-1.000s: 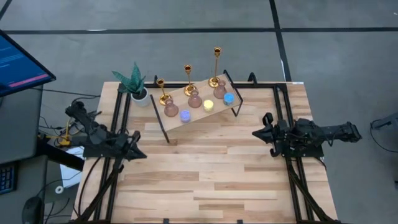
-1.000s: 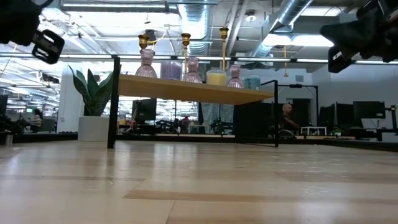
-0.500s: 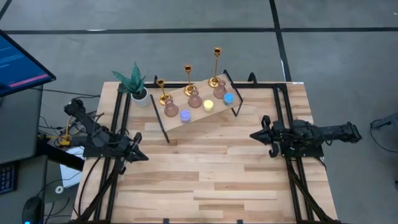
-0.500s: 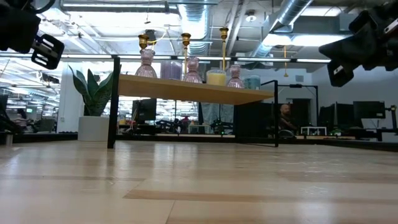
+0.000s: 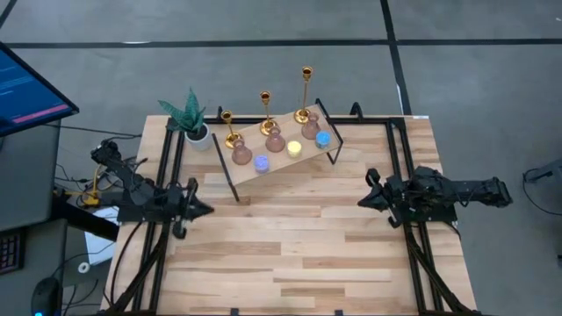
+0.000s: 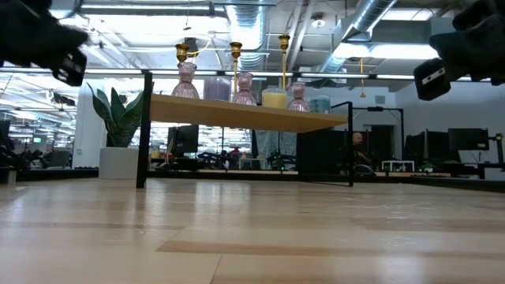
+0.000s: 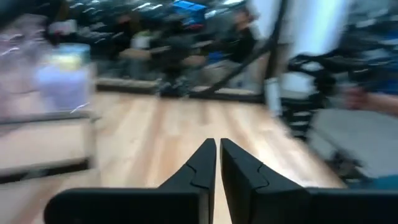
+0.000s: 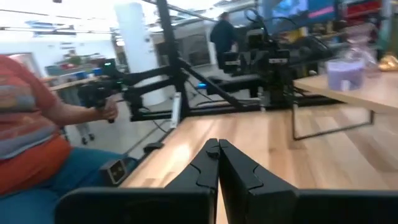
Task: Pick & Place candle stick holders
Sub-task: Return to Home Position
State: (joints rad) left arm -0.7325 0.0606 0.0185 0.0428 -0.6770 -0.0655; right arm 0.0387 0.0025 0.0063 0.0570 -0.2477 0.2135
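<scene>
Three gold candle stick holders (image 5: 266, 112) and three squat pink ones (image 5: 275, 140) stand on their bases on a raised wooden shelf (image 5: 279, 156) at the table's far side. In the low view the gold stems (image 6: 235, 51) rise above the pink holders (image 6: 244, 89). My left gripper (image 5: 206, 210) hangs shut over the table's left side and points level toward the right. My right gripper (image 5: 362, 203) hangs shut over the right side and points toward the left. Both are well short of the shelf and touch nothing. The wrist views show the left fingers (image 7: 205, 163) and the right fingers (image 8: 210, 163) with nothing between them.
A potted plant (image 5: 191, 118) stands at the far left, beside the shelf. Two small blue lights (image 5: 261, 162) and a yellow one (image 5: 294, 147) sit on the shelf's near edge. Bare wood (image 5: 290, 246) lies between the arms. A person (image 8: 37, 124) shows beyond the table.
Both wrists have turned while the arms stayed roughly in place. My left gripper's tip has swung a little toward the table's far edge, and the gripper has sunk slightly. My right gripper's tip has swung toward the near edge. Nothing on the shelf has moved.
</scene>
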